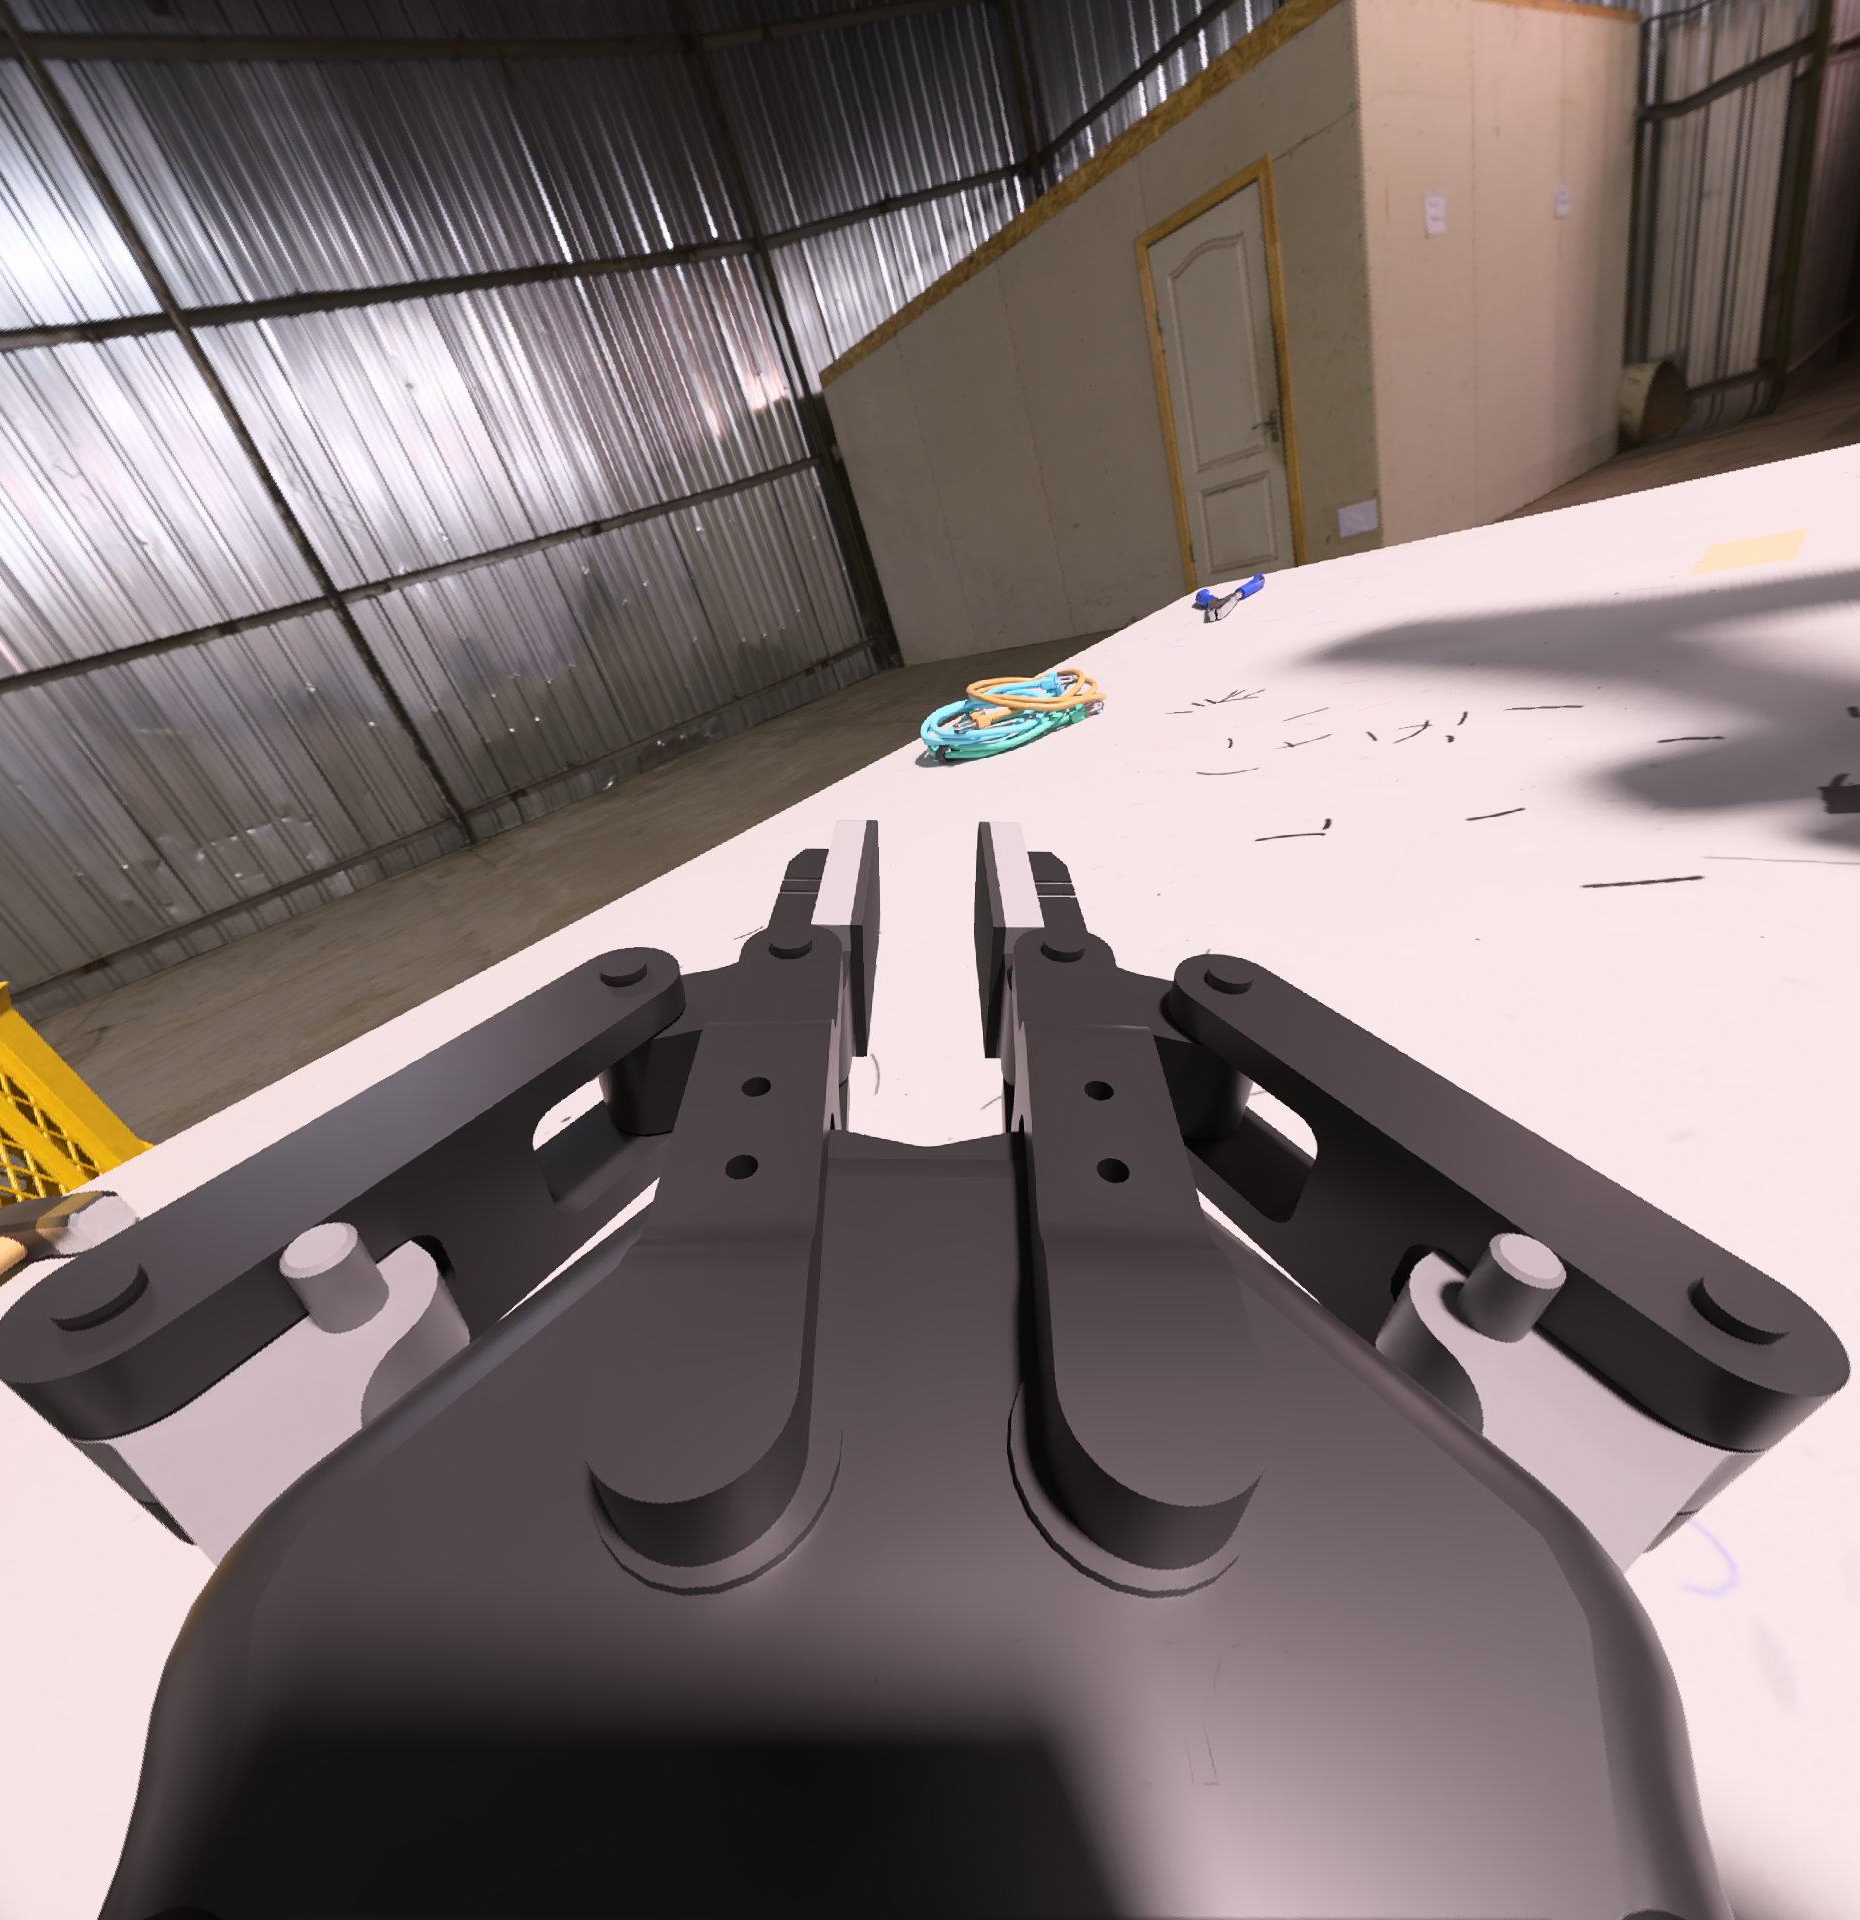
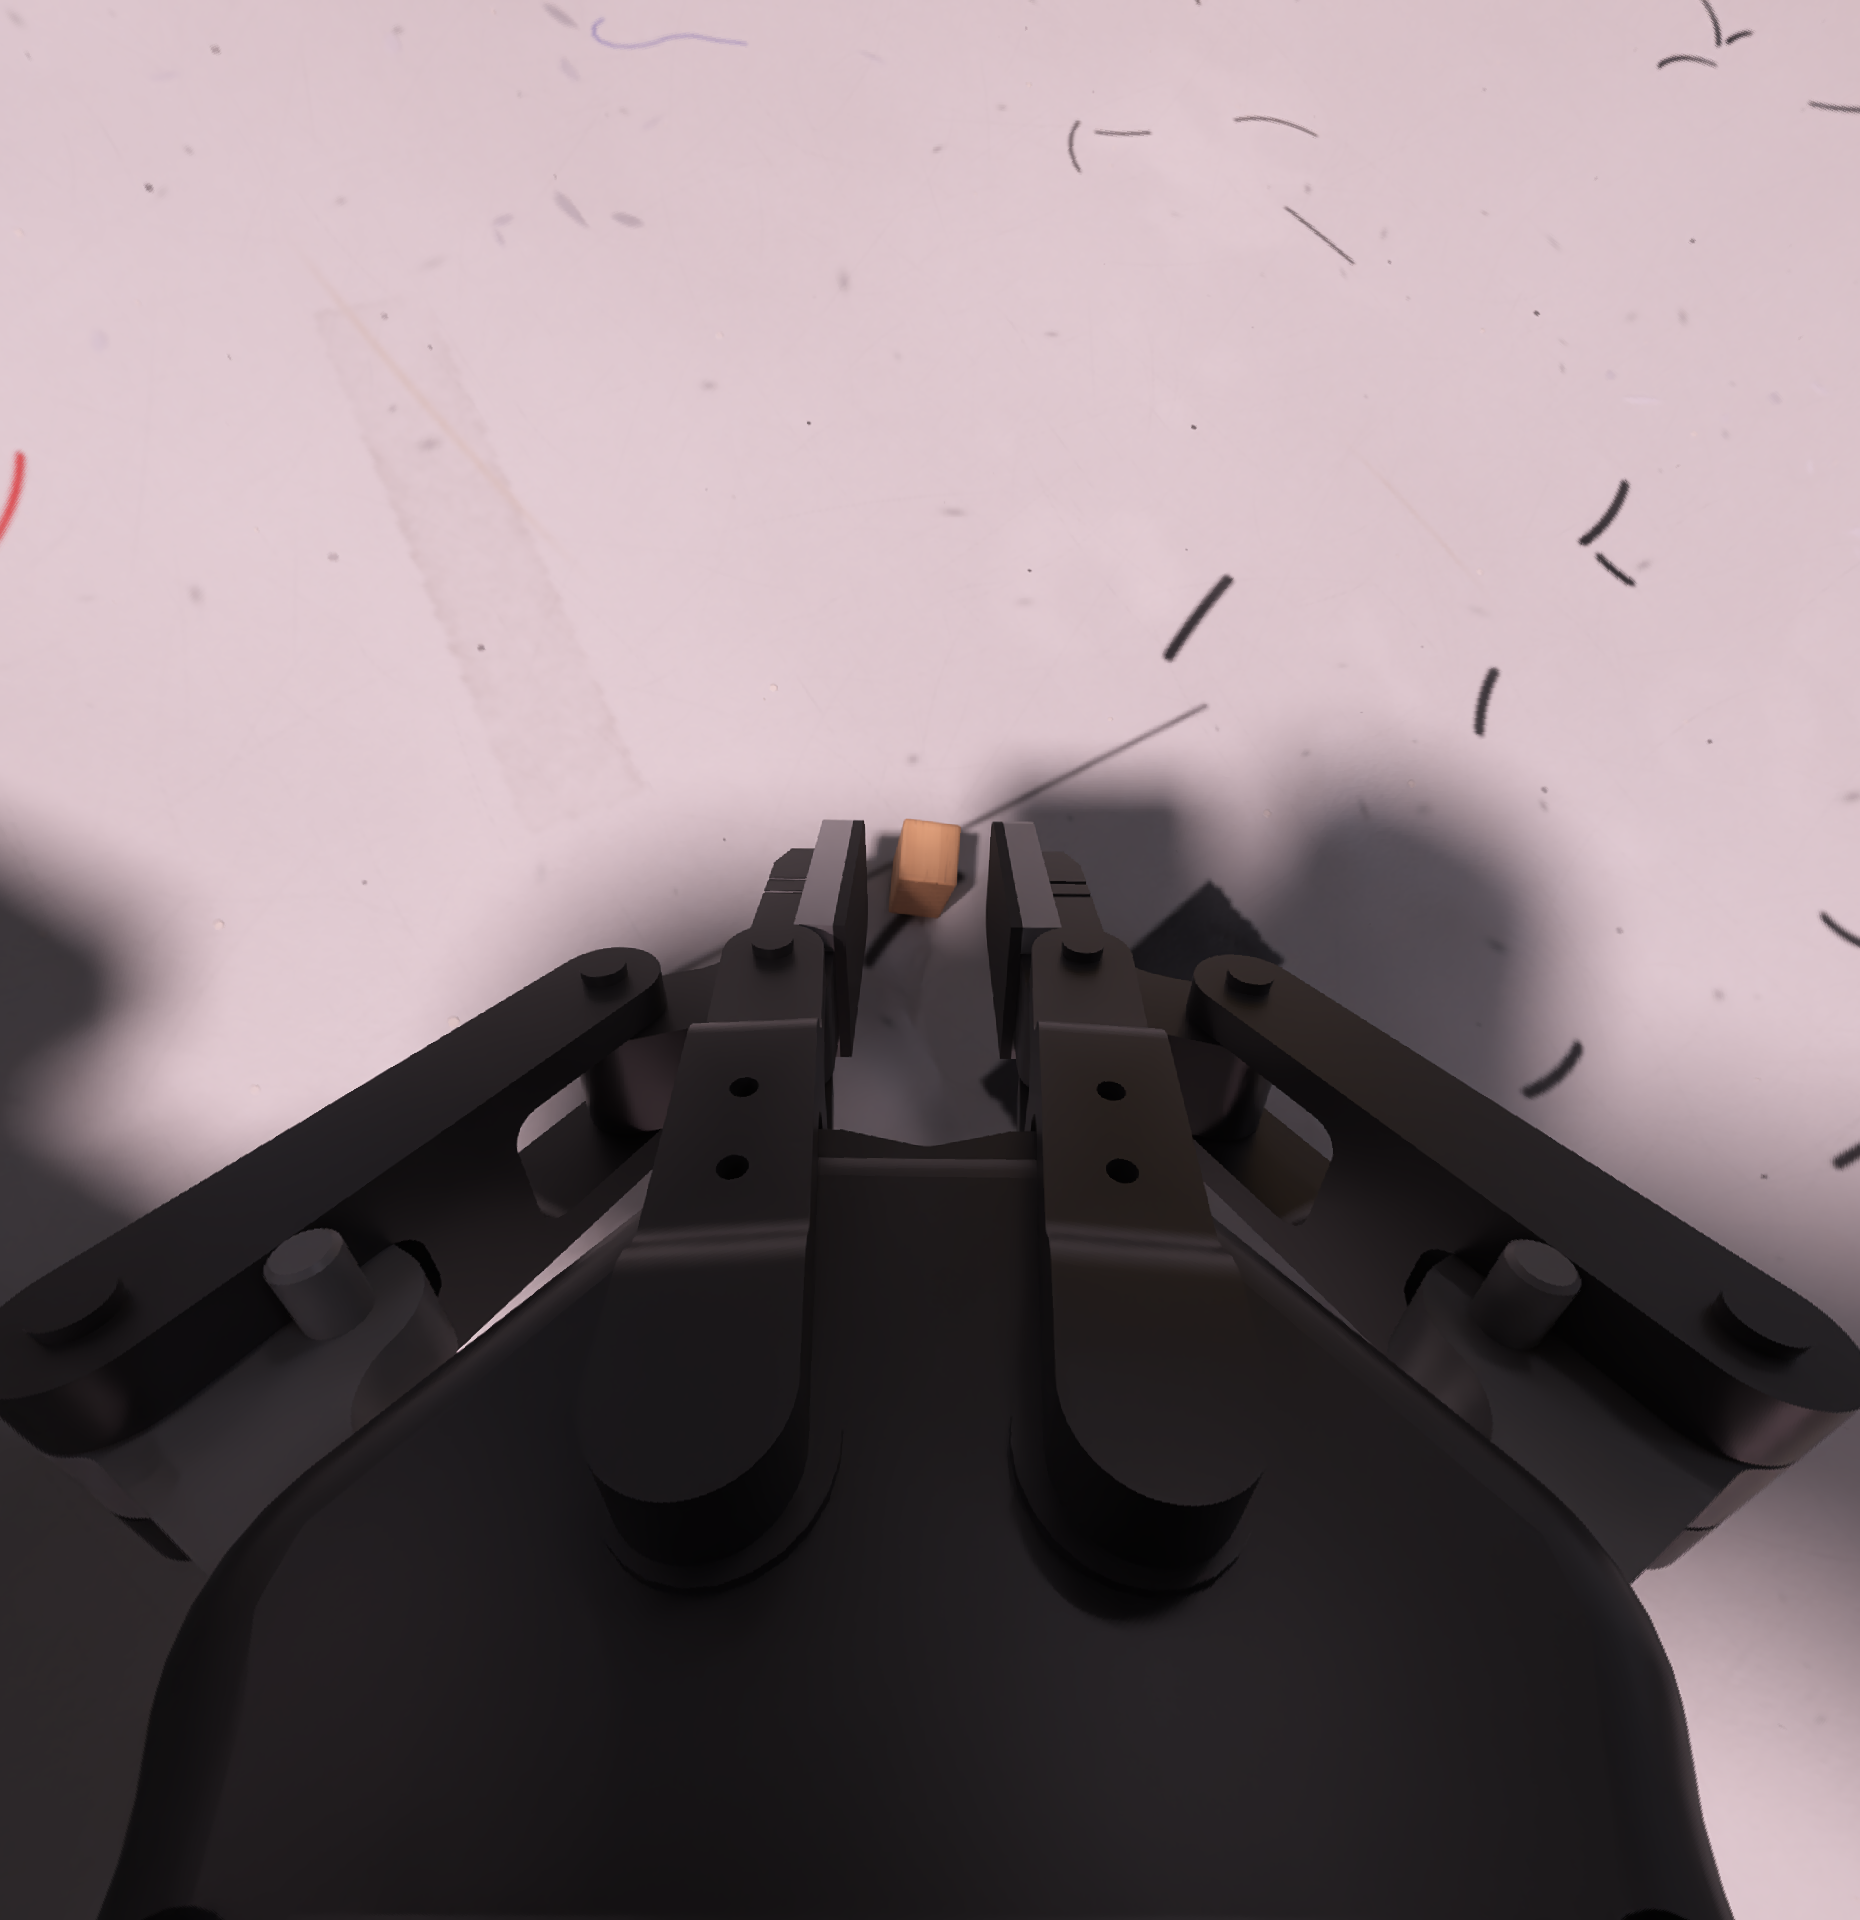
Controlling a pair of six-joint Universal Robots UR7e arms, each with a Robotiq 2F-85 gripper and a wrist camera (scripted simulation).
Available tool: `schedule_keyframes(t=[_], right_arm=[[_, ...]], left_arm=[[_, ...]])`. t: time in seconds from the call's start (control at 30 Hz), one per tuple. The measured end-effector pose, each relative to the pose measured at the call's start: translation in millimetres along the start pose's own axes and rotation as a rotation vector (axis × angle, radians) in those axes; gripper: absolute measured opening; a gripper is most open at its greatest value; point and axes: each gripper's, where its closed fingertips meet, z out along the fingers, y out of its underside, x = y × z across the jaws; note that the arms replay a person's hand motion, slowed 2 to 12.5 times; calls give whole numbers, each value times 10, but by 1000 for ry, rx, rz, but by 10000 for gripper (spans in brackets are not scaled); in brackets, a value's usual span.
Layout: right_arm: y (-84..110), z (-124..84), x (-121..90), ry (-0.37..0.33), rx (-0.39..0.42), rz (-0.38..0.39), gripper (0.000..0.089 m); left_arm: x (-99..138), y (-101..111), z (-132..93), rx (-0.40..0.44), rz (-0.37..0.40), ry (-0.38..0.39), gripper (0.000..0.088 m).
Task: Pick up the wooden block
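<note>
Right claw (image 2: 927,868) fingers are parted around the small tan wooden block (image 2: 922,868), which lies on the scuffed white table (image 2: 697,468); contact cannot be confirmed. Closing and lifting are judged still outstanding. Left claw (image 1: 927,873) is released and empty, with coiled teal-and-orange cords (image 1: 1012,715) lying beyond it.

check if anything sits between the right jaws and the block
Nothing visible does. The block lies on the bare table, framed in the gap of the open right gripper, nearer the left finger. Only scuff marks and shadow surround it.
</note>
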Motion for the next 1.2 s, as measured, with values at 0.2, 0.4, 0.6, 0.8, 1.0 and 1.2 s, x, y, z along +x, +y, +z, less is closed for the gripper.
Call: schedule_keyframes(t=[0.2,0.4,0.6,0.8,1.0,1.2], right_arm=[[-48,40,-50,-31,11,69,216],[-48,82,-50,-20,1,98,216],[-24,121,-39,1,-21,90,215],[19,153,-1,23,-46,82,209],[30,178,-10,8,-58,85,186],[1,187,-2,-5,-54,100,101]], left_arm=[[-4,0,-2,1,-3,-1,169],[-7,-2,-3,3,-9,0,168],[-5,0,0,4,-13,4,169],[-3,4,4,2,-15,7,169],[-1,4,4,3,-16,6,169],[-5,2,1,4,-16,4,169]])
